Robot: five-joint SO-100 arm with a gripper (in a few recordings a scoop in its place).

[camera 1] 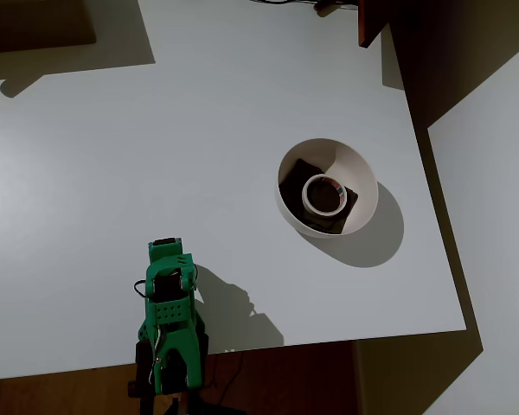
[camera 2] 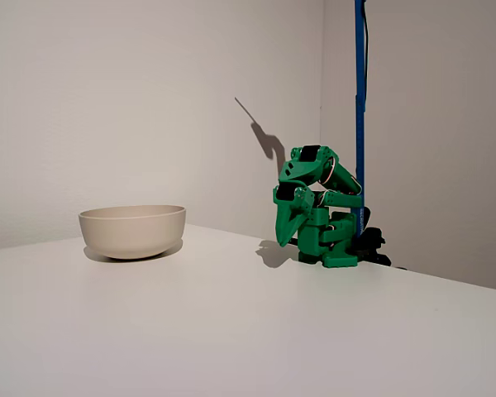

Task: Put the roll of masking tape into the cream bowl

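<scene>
Tape roll (camera 1: 323,194) — one, in bowl (camera 1: 361,169)

Arm folded — hand (camera 2: 286,238) pointing down, closed.

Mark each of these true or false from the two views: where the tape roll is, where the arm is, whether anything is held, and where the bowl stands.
1. The roll of masking tape lies inside the cream bowl. True.
2. The gripper holds the tape. False: it holds nothing, and the tape is in the bowl.
3. The green arm is folded up near its base, away from the bowl. True.
4. The bowl lies tipped on its side. False: it stands upright on the white table.
5. The tape rests on dark pads in the bowl. True.
</scene>
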